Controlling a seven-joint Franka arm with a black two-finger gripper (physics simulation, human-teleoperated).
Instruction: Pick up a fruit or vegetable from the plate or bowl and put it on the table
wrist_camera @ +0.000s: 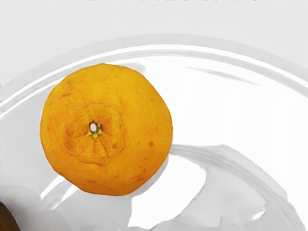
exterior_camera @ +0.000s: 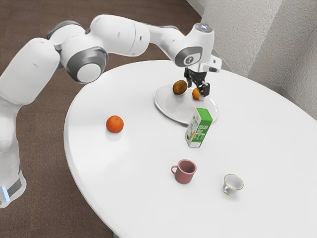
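Hanging above the plate in the exterior view's upper right, the gripper (exterior_camera: 198,89) holds its 2 fingers apart, released, over the orange fruit (wrist_camera: 108,144). A brown fruit (exterior_camera: 180,87) lies beside that on the plate (exterior_camera: 171,110), making 2. The green-and-white carton (exterior_camera: 198,129) stands near the plate's rim; a pink mug (exterior_camera: 184,172) and white cup (exterior_camera: 233,183) sit lower, and a red-orange fruit (exterior_camera: 115,124) lies left of centre.
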